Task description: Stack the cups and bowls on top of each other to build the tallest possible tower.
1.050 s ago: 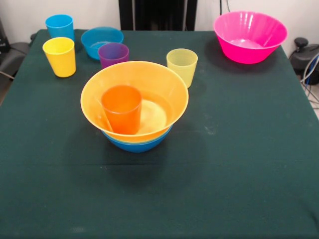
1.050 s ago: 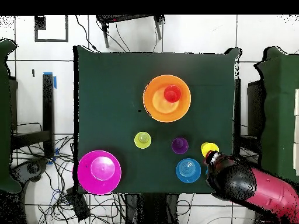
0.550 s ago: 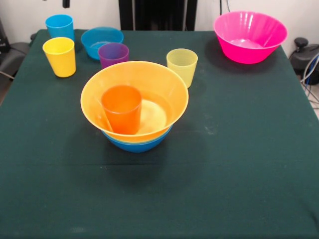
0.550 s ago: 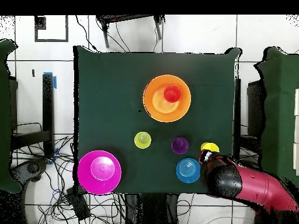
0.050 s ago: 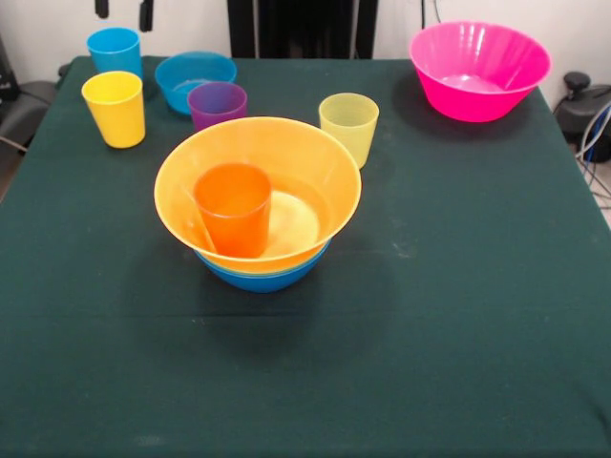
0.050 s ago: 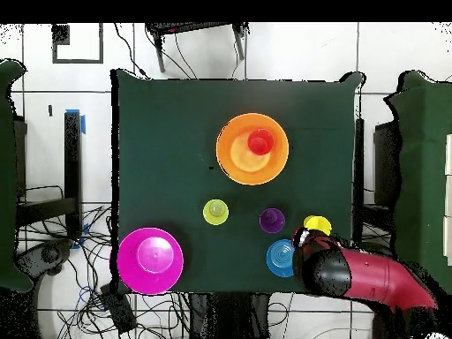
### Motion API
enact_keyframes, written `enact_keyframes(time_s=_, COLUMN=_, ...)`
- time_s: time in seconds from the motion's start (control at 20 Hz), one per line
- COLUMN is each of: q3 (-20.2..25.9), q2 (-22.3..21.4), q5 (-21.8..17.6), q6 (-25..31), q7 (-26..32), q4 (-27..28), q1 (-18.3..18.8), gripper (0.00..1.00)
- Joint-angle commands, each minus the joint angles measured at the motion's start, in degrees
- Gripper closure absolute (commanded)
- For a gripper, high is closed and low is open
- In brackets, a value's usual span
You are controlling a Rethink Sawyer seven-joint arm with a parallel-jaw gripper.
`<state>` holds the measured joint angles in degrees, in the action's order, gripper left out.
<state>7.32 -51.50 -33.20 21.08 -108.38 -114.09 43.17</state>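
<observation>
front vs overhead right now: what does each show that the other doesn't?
Front only: the blue bowl nested under the large orange-yellow translucent plastic bowl; the blue plastic tumbler at the far corner; two dark gripper tips, apart, at the top edge.

Overhead only: the red and black arm covering that corner, plus the floor and cables around the table.

Both: the orange cup inside the orange-yellow bowl, the large pink bowl, the yellow, purple and pale yellow-green cups, and the small shallow blue bowl.
</observation>
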Motion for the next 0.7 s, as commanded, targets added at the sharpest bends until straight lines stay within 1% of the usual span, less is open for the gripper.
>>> enact_keyframes(time_s=0.05, q3=0.1, q2=4.7, q5=-5.4, q6=-3.6, q7=-1.6, q4=0.1, q1=-2.7, gripper=0.0)
enact_keyframes(time_s=0.2, q3=-0.8, q2=5.5, q5=-6.4, q6=-4.7, q7=-2.6, q4=0.6, q1=-4.0, gripper=0.0)
enact_keyframes(time_s=0.3, q3=-0.7, q2=6.8, q5=-5.9, q6=-6.3, q7=-3.5, q4=0.8, q1=-3.9, gripper=0.0)
enact_keyframes(time_s=0.4, q3=-1.5, q2=8.6, q5=-6.0, q6=-7.7, q7=-4.6, q4=1.9, q1=-4.7, gripper=0.0)
enact_keyframes(time_s=0.55, q3=-1.4, q2=12.5, q5=-5.9, q6=-10.7, q7=-4.9, q4=3.4, q1=-4.6, gripper=0.0)
enact_keyframes(time_s=0.7, q3=-3.6, q2=12.5, q5=-5.9, q6=-11.2, q7=-5.2, q4=4.2, q1=-6.1, gripper=0.0)
